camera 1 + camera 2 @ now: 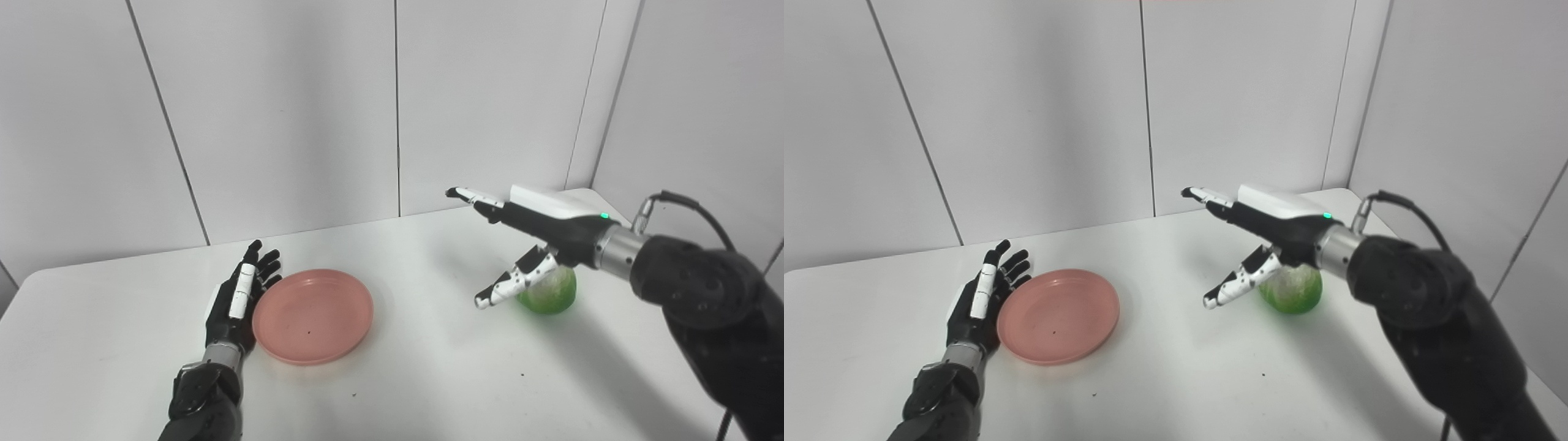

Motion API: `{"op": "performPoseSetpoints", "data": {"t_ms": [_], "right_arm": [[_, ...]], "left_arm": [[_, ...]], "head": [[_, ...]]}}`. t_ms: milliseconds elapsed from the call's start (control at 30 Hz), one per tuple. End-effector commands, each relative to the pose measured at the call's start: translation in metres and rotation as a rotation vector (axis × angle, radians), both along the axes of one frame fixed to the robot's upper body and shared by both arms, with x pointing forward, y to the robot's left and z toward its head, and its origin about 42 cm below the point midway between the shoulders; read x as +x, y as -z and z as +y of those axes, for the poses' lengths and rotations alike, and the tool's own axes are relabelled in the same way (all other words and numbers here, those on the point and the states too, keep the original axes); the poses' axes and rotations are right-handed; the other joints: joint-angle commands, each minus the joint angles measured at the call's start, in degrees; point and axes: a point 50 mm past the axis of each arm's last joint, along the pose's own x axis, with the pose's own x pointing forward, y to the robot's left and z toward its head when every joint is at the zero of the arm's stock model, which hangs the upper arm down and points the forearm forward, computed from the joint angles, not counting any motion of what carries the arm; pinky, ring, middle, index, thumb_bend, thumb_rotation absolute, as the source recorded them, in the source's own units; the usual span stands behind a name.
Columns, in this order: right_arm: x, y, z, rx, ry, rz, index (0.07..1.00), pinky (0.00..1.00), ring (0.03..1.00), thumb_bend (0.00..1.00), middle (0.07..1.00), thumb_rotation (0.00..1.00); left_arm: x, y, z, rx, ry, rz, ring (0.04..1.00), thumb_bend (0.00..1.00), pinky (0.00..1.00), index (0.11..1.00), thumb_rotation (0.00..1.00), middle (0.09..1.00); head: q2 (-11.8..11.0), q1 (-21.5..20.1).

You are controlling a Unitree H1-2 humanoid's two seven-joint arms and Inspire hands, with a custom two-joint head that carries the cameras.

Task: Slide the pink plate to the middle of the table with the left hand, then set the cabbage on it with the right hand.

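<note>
Two hands over a white table [429, 392]. Left hand [236, 306], fingers spread, touches the plate [313, 316] at its left rim; bare table lies rightward. Right hand [527, 245], fingers apart, hovers above the cabbage [1292, 288], near the right edge.

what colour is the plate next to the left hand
Pink, a salmon shade, plain; the plate shows best in the left eye view.
</note>
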Motion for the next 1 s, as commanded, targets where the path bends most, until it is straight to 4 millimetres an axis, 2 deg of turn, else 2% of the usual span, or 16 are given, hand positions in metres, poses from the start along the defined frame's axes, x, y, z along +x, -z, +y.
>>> {"op": "performPoseSetpoints", "data": {"t_ms": [0, 100, 267, 400, 500, 667, 700, 767, 967], "right_arm": [[0.004, -0.03, -0.01, -0.092, 0.041, -0.052, 0.993, 0.83, 0.977, 1.0, 1.0, 0.38], [0.015, -0.04, -0.018, -0.141, 0.065, -0.012, 0.988, 0.85, 0.988, 1.0, 1.0, 0.39], [0.034, -0.048, -0.03, -0.196, 0.083, 0.046, 0.975, 0.85, 0.977, 1.0, 0.996, 0.33], [0.05, -0.054, -0.04, -0.318, 0.131, 0.109, 0.969, 0.84, 0.985, 1.0, 0.998, 0.44], [0.058, -0.056, -0.044, -0.378, 0.151, 0.137, 0.954, 0.8, 0.958, 1.0, 0.983, 0.45], [0.065, -0.045, -0.05, -0.428, 0.158, 0.165, 0.944, 0.77, 0.916, 1.0, 0.962, 0.43], [0.067, -0.041, -0.051, -0.44, 0.16, 0.168, 0.943, 0.72, 0.9, 1.0, 0.956, 0.43], [0.07, -0.034, -0.054, -0.456, 0.163, 0.174, 0.945, 0.69, 0.9, 1.0, 0.96, 0.42], [0.081, -0.022, -0.058, -0.493, 0.197, 0.174, 0.956, 0.72, 0.907, 1.0, 0.976, 0.4]], "left_arm": [[-0.019, 0.031, 0.008, 0.0, -0.012, 0.081, 0.884, 1.0, 0.86, 0.922, 0.79, 0.854], [-0.019, 0.03, 0.01, 0.001, -0.014, 0.081, 0.885, 1.0, 0.85, 0.922, 0.79, 0.854], [-0.018, 0.03, 0.011, -0.005, -0.012, 0.08, 0.891, 0.99, 0.87, 0.921, 0.78, 0.855], [-0.018, 0.03, 0.011, -0.003, -0.009, 0.081, 0.886, 0.99, 0.86, 0.923, 0.78, 0.853], [-0.018, 0.03, 0.011, 0.001, -0.009, 0.081, 0.881, 0.99, 0.85, 0.925, 0.79, 0.85], [-0.018, 0.029, 0.011, 0.0, -0.008, 0.08, 0.884, 0.99, 0.85, 0.928, 0.79, 0.849], [-0.018, 0.029, 0.011, 0.0, -0.007, 0.08, 0.886, 1.0, 0.86, 0.929, 0.78, 0.85], [-0.018, 0.029, 0.011, 0.0, -0.003, 0.079, 0.884, 1.0, 0.86, 0.93, 0.78, 0.852], [-0.018, 0.029, 0.011, 0.0, -0.002, 0.083, 0.889, 1.0, 0.87, 0.932, 0.78, 0.854]], "head": [[0.06, -0.09], [0.09, -0.17], [0.17, -0.19], [0.27, -0.39], [0.36, -0.51], [0.4, -0.52], [0.4, -0.52], [0.44, -0.55], [0.49, -0.61]]}}
